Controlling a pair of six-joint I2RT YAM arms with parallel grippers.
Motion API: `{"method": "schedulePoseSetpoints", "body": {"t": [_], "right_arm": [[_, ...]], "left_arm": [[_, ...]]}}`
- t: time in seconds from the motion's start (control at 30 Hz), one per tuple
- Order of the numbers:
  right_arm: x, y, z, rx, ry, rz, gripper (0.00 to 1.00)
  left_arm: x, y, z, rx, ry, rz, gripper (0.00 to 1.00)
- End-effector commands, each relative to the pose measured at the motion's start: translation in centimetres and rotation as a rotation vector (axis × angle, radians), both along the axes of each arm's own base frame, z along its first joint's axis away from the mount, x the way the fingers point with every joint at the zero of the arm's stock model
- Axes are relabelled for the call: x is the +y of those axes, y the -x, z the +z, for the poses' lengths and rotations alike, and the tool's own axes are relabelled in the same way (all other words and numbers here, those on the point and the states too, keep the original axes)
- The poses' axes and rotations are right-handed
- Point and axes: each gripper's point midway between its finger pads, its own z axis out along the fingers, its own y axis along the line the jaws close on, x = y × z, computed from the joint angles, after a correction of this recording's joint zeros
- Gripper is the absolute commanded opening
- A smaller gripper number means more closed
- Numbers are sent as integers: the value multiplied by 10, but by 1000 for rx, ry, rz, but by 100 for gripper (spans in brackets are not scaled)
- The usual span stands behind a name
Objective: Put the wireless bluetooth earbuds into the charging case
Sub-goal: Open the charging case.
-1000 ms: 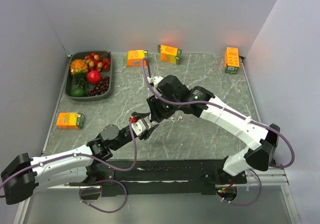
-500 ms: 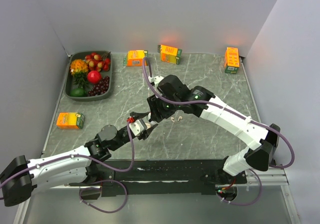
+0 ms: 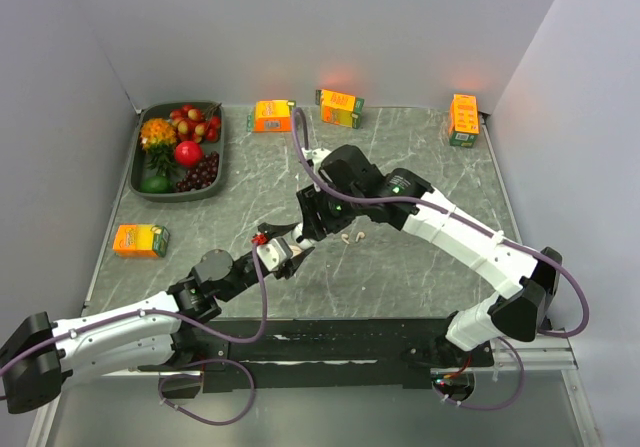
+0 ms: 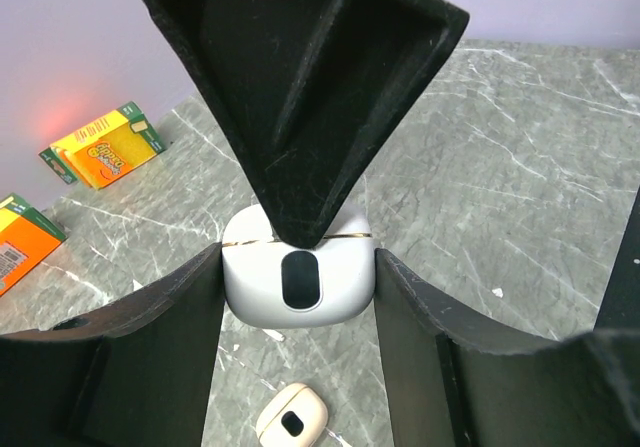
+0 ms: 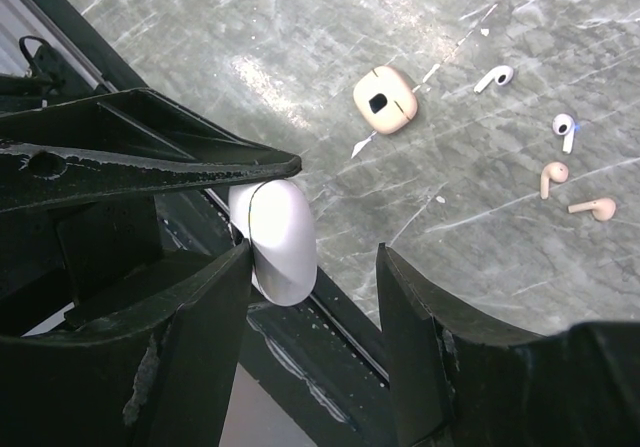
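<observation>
four earbuds [image 5: 495, 77] lie loose on bench [image 5: 450, 267]; left pincer [image 4: 298, 267] clamped on white case [image 4: 255, 292]; right pincer [image 5: 312, 255] parted, holding nothing.

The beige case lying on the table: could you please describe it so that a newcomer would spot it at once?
On the marbled table, find the left gripper, whose jaws clamp a white case. The beige case lies loose nearby, beside four tiny earbuds: beige rather than white, unheld, and much bigger than them.
</observation>
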Motion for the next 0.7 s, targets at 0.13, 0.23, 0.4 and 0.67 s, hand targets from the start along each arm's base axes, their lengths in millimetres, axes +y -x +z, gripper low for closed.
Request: {"method": "schedulePoseSetpoints", "body": {"t": [0.13, 0.23, 0.4, 0.67], "right_arm": [[-18, -12, 23, -76, -36, -60, 61], [-17, -11, 25, -77, -53, -56, 61], [-14, -9, 29, -49, -100, -44, 61], [-12, -11, 33, -39, -163, -40, 61]], "left_arm": [[1, 4, 23, -30, 79, -10, 1], [1, 3, 23, -30, 79, -8, 1], [1, 4, 24, -27, 84, -9, 1], [5, 3, 29, -37, 109, 2, 1]]}}
